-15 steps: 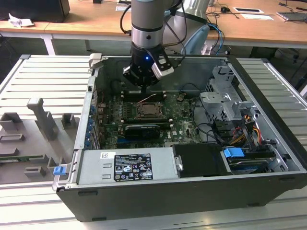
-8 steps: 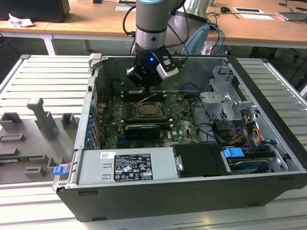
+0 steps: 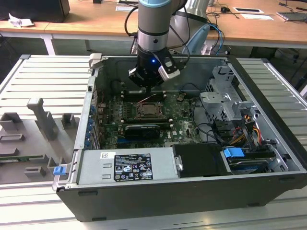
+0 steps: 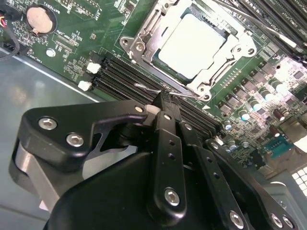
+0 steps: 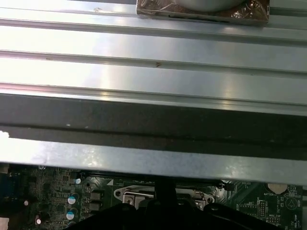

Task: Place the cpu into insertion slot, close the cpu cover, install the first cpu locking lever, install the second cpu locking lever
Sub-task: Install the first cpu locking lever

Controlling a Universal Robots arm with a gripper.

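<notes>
Open PC case (image 3: 201, 72) holds the mobo (image 4: 72, 43). The cpu (image 4: 192, 45) sits flat in the slot (image 3: 139, 114) w/ the cover (image 4: 213, 76) down around it, pale top showing thru the window. Gripper (image 4: 164, 103) is inside the case, just off the socket's edge. Fingers are closed, tips together right at a thin wire lever (image 4: 146, 88); can't tell if they pinch it. RAM slots (image 4: 120, 79) run just beside the tips, coin cell (image 4: 41, 19) well apart. In the exterior view the PSU (image 3: 127, 165) fills the near corner and the drive cage (image 3: 223, 100) is at that view's right, so open room is only above the socket. Case lies on a ribbed metal table (image 3: 43, 76). Wood desks (image 3: 96, 24) stand behind.
</notes>
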